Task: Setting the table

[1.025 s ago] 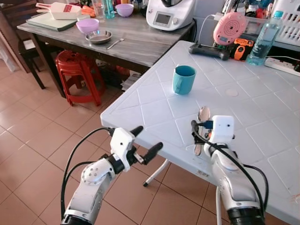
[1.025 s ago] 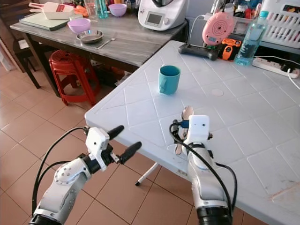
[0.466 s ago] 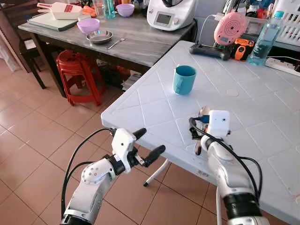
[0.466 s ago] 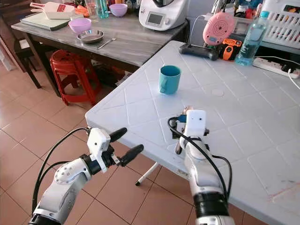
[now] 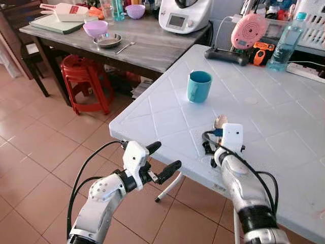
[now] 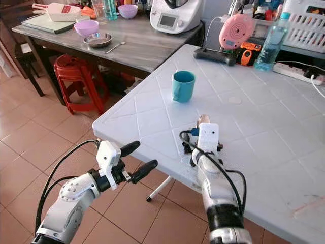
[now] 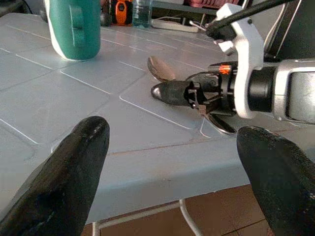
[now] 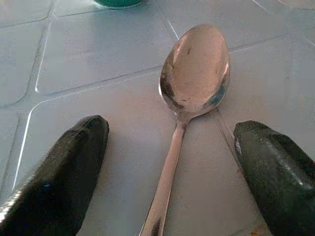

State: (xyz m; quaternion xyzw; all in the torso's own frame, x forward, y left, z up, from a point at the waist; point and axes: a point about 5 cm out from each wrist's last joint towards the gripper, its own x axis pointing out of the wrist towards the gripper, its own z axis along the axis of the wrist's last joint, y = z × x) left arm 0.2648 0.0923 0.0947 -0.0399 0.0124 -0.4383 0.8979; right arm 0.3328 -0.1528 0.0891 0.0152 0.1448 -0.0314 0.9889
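One spoon (image 8: pixel 189 93) lies flat on table (image 5: pixel 284 127), near cup (image 5: pixel 198 86) | right gripper (image 8: pixel 172 162) has come lower, jaws apart around handle | left gripper (image 5: pixel 161 158) open, idle off edge | grasp seems next

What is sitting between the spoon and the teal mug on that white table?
Nothing: in the left eye view, only bare white table lies between the spoon and the teal mug.

spoon (image 8: pixel 194 73): polished shiny metal | table (image 5: pixel 284 117): matt white plastic, embossed grid | mug (image 5: pixel 199 86): glossy teal
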